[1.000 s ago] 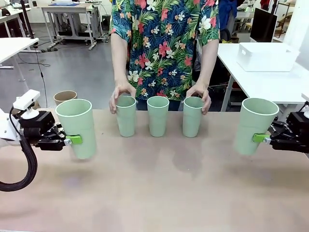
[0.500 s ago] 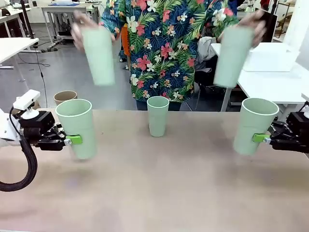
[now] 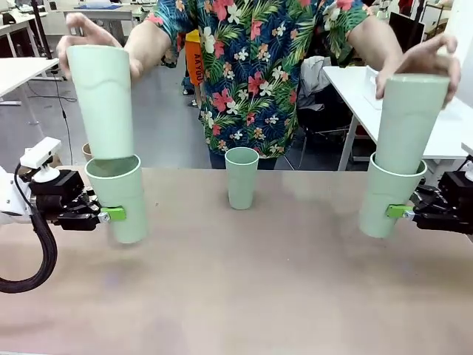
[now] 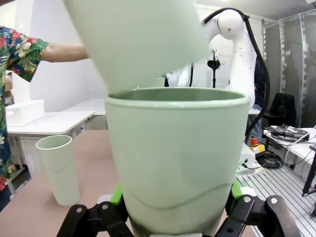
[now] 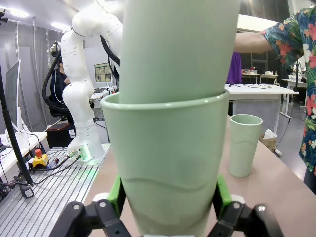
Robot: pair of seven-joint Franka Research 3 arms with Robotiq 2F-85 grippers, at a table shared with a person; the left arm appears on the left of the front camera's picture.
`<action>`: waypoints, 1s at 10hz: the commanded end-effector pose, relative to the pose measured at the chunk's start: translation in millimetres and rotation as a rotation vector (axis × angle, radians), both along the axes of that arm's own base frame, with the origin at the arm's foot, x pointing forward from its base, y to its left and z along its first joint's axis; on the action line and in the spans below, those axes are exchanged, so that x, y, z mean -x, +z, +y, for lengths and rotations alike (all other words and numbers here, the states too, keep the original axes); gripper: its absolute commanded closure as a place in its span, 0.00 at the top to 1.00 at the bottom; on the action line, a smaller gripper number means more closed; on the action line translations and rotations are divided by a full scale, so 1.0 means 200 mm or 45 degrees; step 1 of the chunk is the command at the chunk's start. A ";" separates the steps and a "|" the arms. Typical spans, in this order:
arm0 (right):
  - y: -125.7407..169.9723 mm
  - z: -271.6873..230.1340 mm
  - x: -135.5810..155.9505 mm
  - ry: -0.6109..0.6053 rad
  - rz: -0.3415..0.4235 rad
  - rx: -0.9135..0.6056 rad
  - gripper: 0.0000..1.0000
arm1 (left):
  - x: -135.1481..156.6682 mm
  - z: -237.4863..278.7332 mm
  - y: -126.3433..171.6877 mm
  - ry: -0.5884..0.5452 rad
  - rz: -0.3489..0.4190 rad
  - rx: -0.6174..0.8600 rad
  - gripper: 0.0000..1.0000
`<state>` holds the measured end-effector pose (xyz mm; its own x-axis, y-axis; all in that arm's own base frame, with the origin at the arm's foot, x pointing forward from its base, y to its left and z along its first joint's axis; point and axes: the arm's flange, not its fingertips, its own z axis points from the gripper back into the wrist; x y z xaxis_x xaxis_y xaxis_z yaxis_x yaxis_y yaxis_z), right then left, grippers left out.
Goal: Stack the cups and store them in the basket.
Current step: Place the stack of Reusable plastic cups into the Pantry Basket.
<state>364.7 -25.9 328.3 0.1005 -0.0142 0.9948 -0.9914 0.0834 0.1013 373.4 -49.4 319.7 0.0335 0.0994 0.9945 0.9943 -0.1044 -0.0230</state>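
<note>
At the left end of the light brown table (image 3: 244, 288), my left gripper (image 3: 122, 215) is clenched on a tall, tapered, pale mint green plastic cup (image 3: 118, 196). One of the green pads (image 3: 114, 214) presses the cup's wall below its middle. This left-held cup stands upright with its mouth open to the ceiling. Its base hangs clear of the tabletop.

A person in a flowered shirt (image 3: 255, 66) stands across the table with both arms spread. The person's hand on my left side (image 3: 85, 37) grips the top of a second mint cup (image 3: 101, 100), whose base is right at the mouth of the left-held cup. In my left wrist view the second mint cup leans at a tilt over that rim.

At the right end, my right gripper (image 3: 388, 211) is likewise closed on a matching mint tumbler, the right-held cup (image 3: 388, 200), which is upright. The person's other hand (image 3: 421, 63) caps a third mint cup (image 3: 410, 111), whose lower end has already entered the right-held cup. My right wrist view shows it sitting inside the rim.

Between the two, near the table's far edge, a lone mint cup (image 3: 242, 177) stands upright on the tabletop. It is well apart from both grippers and touches nothing else.

The white rectangular plastic basket (image 4: 22, 112) sits on a separate white table (image 4: 54, 123) beyond the person. It is away from all the cups.
</note>
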 end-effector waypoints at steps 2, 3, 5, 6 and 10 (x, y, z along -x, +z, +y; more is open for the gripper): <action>0.01 0.00 -0.01 -0.019 -0.012 0.000 0.86 | 0.00 0.00 0.00 -0.003 -0.001 0.005 0.87; 0.01 0.00 -0.01 -0.019 -0.012 0.000 0.86 | 0.00 0.00 0.00 -0.003 -0.001 0.005 0.87; 0.01 0.00 -0.01 -0.019 -0.012 0.000 0.86 | 0.00 0.00 0.00 -0.003 -0.001 0.005 0.87; 0.01 0.00 -0.01 -0.019 -0.012 0.000 0.86 | 0.00 0.00 0.00 -0.003 -0.001 0.005 0.87; 0.01 0.00 -0.01 -0.019 -0.012 0.000 0.86 | 0.00 0.00 0.00 -0.003 -0.001 0.005 0.87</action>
